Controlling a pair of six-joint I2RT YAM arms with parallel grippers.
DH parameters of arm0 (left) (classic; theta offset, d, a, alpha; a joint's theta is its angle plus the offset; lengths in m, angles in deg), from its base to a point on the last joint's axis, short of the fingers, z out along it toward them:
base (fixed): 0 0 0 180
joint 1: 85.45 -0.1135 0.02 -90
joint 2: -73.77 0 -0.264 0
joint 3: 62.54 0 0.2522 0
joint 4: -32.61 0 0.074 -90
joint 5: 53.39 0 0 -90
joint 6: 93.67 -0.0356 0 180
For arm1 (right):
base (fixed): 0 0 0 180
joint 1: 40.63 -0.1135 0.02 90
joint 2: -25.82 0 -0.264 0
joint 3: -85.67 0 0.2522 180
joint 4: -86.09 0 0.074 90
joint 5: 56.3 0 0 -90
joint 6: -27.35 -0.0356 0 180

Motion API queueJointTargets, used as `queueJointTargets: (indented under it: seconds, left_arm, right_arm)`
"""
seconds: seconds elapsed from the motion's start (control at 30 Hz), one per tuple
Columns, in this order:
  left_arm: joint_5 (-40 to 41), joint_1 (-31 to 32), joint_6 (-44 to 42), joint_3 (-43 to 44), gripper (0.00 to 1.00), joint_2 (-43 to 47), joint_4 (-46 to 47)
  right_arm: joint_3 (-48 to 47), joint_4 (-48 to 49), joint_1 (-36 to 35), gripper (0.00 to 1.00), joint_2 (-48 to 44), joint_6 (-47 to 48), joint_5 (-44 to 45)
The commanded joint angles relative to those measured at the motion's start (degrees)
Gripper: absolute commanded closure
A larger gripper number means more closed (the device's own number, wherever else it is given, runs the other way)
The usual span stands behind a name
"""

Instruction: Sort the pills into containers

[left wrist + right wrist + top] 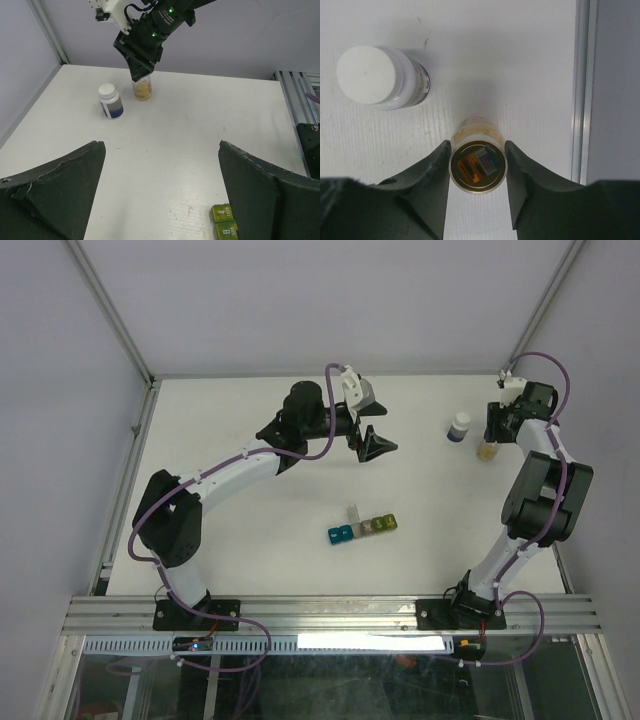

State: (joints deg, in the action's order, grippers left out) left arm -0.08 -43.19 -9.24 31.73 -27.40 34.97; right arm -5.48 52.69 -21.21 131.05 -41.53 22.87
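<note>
Currently right gripper [477,149] is clamped on the small round bottle [478,170], one finger on each side, at the top view's upper right. Pills [143,92] show as a tan mass inside that bottle. White-capped bottle [367,75] stands just beside it, apart. Left gripper [368,442] hangs above the table [250,540] at upper centre, jaws wide apart, holding nothing. Containers [363,528] sit mid-table, below the left gripper, well apart from both bottles. One middle lid is flipped up.
</note>
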Motion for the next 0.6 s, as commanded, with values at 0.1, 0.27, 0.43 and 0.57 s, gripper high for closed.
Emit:
queueJointTargets:
  seconds: [0.1,0.27,0.43,0.57]
  left_arm:
    - [-3.56,-1.27,-1.86,1.47,0.01,0.05,0.53]
    - [-5.09,-3.04,-1.07,-2.65,0.01,1.28,6.50]
    - [-7.42,-5.38,-0.27,-4.65,0.01,1.67,9.03]
    - [-8.43,-5.97,-2.94,-8.11,0.01,1.50,13.02]
  right_arm:
    - [0.87,-5.08,-0.15,0.89,-12.96,1.67,-9.15]
    - [-2.76,-14.09,-7.05,0.92,-18.80,0.95,-21.58]
    - [-4.97,-16.09,-13.27,0.94,-21.56,-0.39,-34.40]
    - [-1.54,-10.59,-16.21,0.97,-22.60,-4.11,-41.63]
